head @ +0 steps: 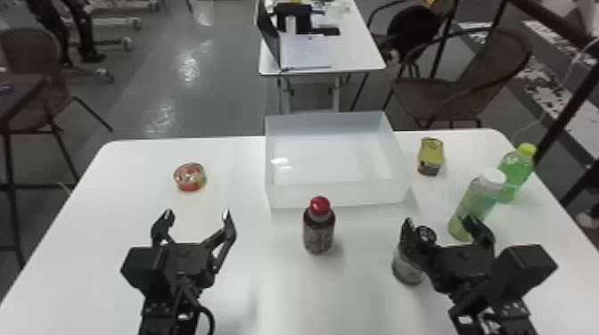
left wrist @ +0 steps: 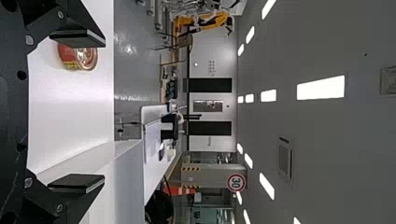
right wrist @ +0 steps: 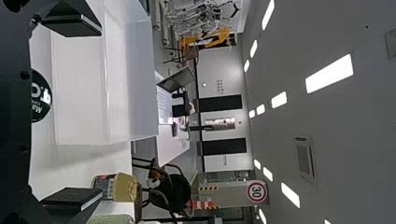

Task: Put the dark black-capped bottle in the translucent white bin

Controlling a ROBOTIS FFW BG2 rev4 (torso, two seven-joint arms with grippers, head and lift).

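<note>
Right claw (head: pixel 438 220) best eased back, lowered, lined up with dark black-capped bottle (head: pixel 407 269), upright robot's side of bin (head: pixel 338 195), near its right corner. Grip body below cap; lift above bin's near wall before crossing. Right claw wide open, empty, roughly level, aimed binward. Left claw (head: pixel 197 214) spread, empty, left of bin, nearer robot.

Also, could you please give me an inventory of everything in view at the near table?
Table: one, white, beneath all
Bin: one, translucent white, far middle
Black-capped bottle: one, dark, right, partly hidden
Red-capped bottle: one, dark, before bin
Tin: one, red, left
Container: one, yellow, right of bin
White-capped bottle: one, green, right
Yellow-capped bottle: one, green, far right
Left pincer: one, black, open, near left
Right pincer: one, black, open, near right
</note>
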